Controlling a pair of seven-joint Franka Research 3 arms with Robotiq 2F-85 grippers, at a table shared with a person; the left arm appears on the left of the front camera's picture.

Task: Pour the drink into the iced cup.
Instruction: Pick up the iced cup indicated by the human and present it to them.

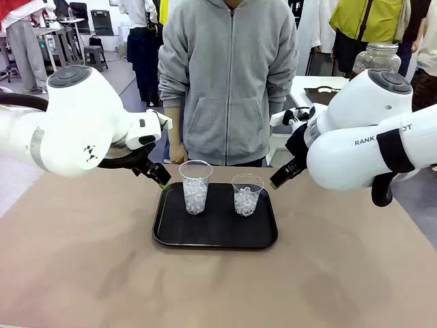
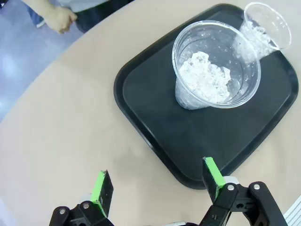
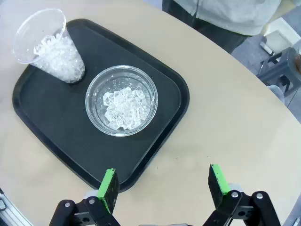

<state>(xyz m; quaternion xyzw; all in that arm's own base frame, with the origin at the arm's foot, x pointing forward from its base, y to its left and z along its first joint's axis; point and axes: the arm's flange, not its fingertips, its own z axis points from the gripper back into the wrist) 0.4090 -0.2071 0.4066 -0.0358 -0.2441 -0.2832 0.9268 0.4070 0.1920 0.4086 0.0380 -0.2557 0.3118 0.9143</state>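
- Black tray (image 1: 218, 232) is lying at the centre of the tan table (image 1: 82, 273), nearer the far edge.
- Two clear plastic cups are standing upright on the tray, both holding ice and apart from each other. The taller cup (image 1: 195, 188) is sitting on the left half and the shorter cup (image 1: 246, 195) on the right half. No liquid is showing in either one.
- Left gripper (image 1: 158, 176) is hovering just off the tray's far-left corner, above the table. In the left wrist view its green pads (image 2: 102, 186) are standing wide apart with nothing between them, and the taller cup (image 2: 214, 70) is sitting ahead of them.
- Right gripper (image 1: 278, 179) is hovering just off the tray's far-right corner. In the right wrist view its fingers (image 3: 109, 186) are likewise spread and gripping nothing, with the shorter cup (image 3: 121, 101) lying just ahead on the tray.
- Person in a grey hoodie (image 1: 229, 82) is standing at the far side, one hand (image 2: 59, 19) hanging by the table edge.
- Lidded glass jar (image 1: 377, 58) is standing far right, behind the right arm, which is hiding its lower part. Its contents cannot be made out.
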